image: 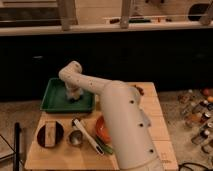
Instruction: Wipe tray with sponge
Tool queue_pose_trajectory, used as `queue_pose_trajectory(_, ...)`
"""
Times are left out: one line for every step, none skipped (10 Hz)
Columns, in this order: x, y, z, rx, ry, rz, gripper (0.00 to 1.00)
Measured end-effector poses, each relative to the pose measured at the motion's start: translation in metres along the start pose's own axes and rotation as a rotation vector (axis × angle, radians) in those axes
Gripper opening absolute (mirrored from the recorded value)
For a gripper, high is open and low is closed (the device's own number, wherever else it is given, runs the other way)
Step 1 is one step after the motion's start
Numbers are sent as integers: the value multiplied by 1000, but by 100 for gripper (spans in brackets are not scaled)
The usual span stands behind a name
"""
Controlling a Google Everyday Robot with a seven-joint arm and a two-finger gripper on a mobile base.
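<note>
Wiping here depends on one relation: the gripper (74, 94) is directly above the floor of the tray (52, 96), so the thing to be cleaned lies under it and not to any side. The tray is a shallow green rectangle at the far left corner of the wooden table (152, 117), and its long axis runs left to right in the camera view, parallel to the far edge of the table. The arm (95, 87) reaches to it from the near right and bends down at the wrist, which puts the gripper a little to the right of the tray's middle, near the bare green floor and apart from the rim. Whether the gripper is closed on something I cannot tell, and I cannot make out the sponge as a separate thing beneath it. In my judgement the next stroke should follow the long axis, toward the left in the view, because more uncovered floor lies on that side. The orange bowl (101, 131), the dark bowl (50, 135), the small metal cup (76, 138) and the long tool (90, 142) stand on the near part of the table, close to the tray.
</note>
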Motion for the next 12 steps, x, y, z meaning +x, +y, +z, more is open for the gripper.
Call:
queue_pose_trajectory(-9,14,-5,-9,0,-16,2)
queue_pose_trajectory(-13,20,-8,-14,2,-22,2)
queue_pose_trajectory(-10,27,-11,-18,9,-12,2)
queue_pose_trajectory(-1,31,-13,-21,24,6,2)
queue_pose_trajectory(10,29,-16,-23,45,26,2)
queue_pose_trajectory(17,25,-18,-24,60,37,2)
queue_pose_trajectory(26,19,-19,-23,76,51,2)
queue_pose_trajectory(38,11,-21,-26,94,61,2)
queue_pose_trajectory(42,4,-20,-25,101,60,2)
queue_pose_trajectory(43,-6,-20,-22,100,54,2)
queue_pose_trajectory(40,-14,-18,-24,94,32,2)
queue_pose_trajectory(29,-20,-16,-25,81,6,2)
